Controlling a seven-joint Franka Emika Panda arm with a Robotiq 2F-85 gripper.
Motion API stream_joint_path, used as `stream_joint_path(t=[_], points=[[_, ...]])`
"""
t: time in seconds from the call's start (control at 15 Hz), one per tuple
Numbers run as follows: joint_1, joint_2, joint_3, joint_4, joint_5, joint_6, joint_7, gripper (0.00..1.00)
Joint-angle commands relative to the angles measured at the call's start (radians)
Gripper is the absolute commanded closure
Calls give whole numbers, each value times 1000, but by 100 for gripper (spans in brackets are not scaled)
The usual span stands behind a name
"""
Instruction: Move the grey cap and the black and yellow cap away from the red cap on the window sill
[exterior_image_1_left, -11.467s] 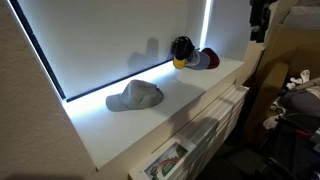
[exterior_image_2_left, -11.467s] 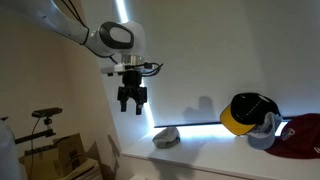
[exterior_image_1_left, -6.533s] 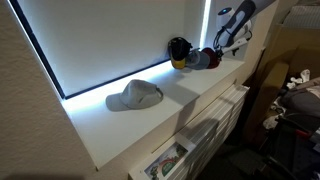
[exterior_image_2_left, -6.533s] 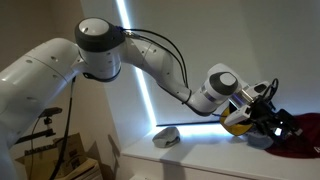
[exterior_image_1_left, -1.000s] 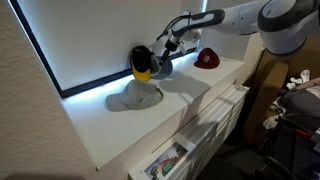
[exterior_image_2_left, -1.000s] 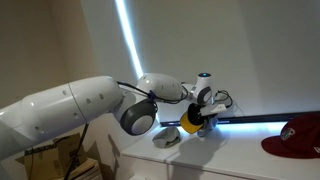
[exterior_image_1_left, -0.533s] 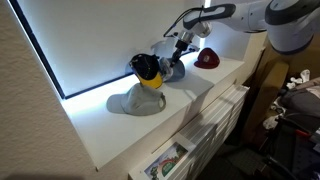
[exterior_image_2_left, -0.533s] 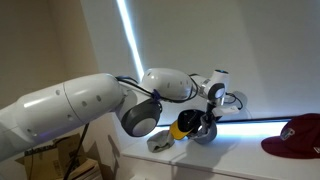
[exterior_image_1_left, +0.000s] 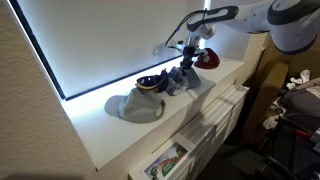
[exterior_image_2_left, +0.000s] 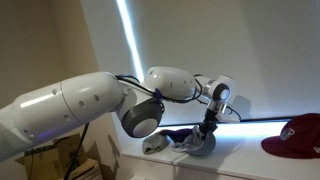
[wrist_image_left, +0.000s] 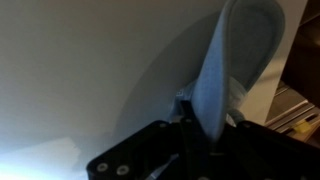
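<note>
The grey cap (exterior_image_1_left: 182, 82) is on the sill (exterior_image_1_left: 120, 140), near the red cap (exterior_image_1_left: 207, 59) but not touching it. The claw (exterior_image_1_left: 188, 66) is right on top of the grey cap. In the wrist view the claw looks pinched on the cap's cloth, and the brim (wrist_image_left: 235, 55) sticks up from between the jaws.

The black and yellow cap (exterior_image_1_left: 150, 84) is on the far side of the grey cap from the red cap, just beside the grey one. It looks like it is upside down. A pale cap (exterior_image_1_left: 133, 108) is farthest from the red cap and touches the black and yellow cap.

There are four caps: one grey, one black and yellow, one red, one pale. There is one arm (exterior_image_1_left: 225, 15). Any marks on the caps are too small to read.
</note>
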Motion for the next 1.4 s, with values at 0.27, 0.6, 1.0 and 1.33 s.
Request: stream_joint_path(t=[0.27,0.6,1.0,1.33], points=[[38,-1,-8,-8,-88,-97,-68,92],[70,-33,-42,-19,-162,66,-7,42],[116,-140,-65,-73,-286,290,150,2],[173,-289,-85,-154,-406,198,318,0]])
